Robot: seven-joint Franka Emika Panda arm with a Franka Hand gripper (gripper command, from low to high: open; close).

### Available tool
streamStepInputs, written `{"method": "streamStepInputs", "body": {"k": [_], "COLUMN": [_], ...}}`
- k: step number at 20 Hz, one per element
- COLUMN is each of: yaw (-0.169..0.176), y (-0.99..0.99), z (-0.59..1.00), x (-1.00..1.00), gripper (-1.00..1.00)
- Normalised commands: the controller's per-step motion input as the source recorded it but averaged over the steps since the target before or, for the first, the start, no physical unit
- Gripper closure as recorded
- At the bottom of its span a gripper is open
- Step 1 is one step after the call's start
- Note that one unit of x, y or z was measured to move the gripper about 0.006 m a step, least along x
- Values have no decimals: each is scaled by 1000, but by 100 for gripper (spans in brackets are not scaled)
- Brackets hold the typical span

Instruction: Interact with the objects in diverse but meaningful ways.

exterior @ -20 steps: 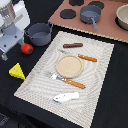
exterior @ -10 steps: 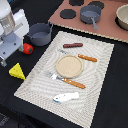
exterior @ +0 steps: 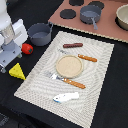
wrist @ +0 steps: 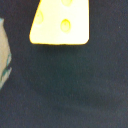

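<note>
Exterior view: yellow cheese wedge (exterior: 17,72) lies on the dark counter (exterior: 112,95) at the left, just off the mat (exterior: 90,75), near the red tomato (exterior: 27,48), with the arm above; the fingers are apart. Wrist view: the cheese wedge (wrist: 61,22) looks light, stiff and smooth, best pinched across its flat sides.

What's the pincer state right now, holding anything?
Pincer: open, holding nothing. Its fingertips show, apart, near the exterior view's left edge, and one shows at the left edge of the wrist view, which also shows the yellow cheese wedge lying on the dark table.
</note>
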Motion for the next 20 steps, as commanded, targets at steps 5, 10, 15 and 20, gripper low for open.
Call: {"method": "streamStepInputs", "body": {"k": [5, 10, 15, 20], "yaw": [0, 0, 0, 0], "y": [5, -182, -213, 18], "z": [-121, -148, -258, -335], "x": [310, 198, 46, 97], "gripper": [-100, -100, -100, -100]}}
